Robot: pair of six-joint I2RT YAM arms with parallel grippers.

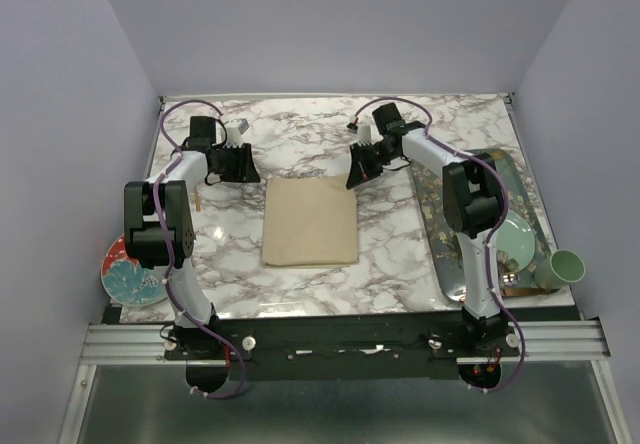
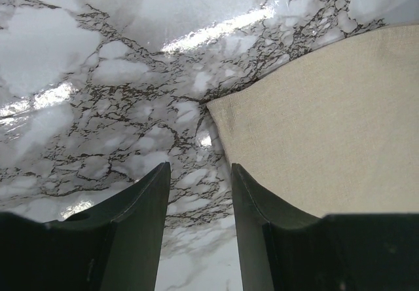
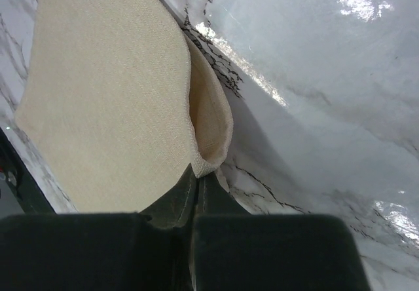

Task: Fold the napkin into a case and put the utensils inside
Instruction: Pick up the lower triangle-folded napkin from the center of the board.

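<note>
- Marble-veined surface [image 1: 390,254] inside plain lilac-grey walls. The napkin [image 1: 310,222], a beige-tan cloth that looks already doubled into a rough square, lies flat at its middle.
- Right claw [image 3: 196,189], at the napkin's far right corner: jaws pressed together, pinching that corner. The corner peels up into a small loop, and both layers appear to be caught.
- Left claw [image 2: 200,225], just off the napkin's far left corner: jaws spread, nothing between them, bare marble below. The cloth's corner lies just beside one finger.
- Step in hand, as judged: the next fold toward the case.
- To do it well, the left claw should take its own corner before either arm lifts, so the far edge travels level. Both layers belong in each pinch. The carried edge should land square on the napkin's opposite edge without dragging the resting part.
- Right of the napkin: a dark tray [image 1: 440,249] bearing a pale green plate [image 1: 515,239], with a green cup [image 1: 562,267] beyond it. The utensils cannot be picked out with certainty.
- Left of the napkin: a red-and-teal plate [image 1: 130,272].
- No brand, label or legible writing is visible in any view.
</note>
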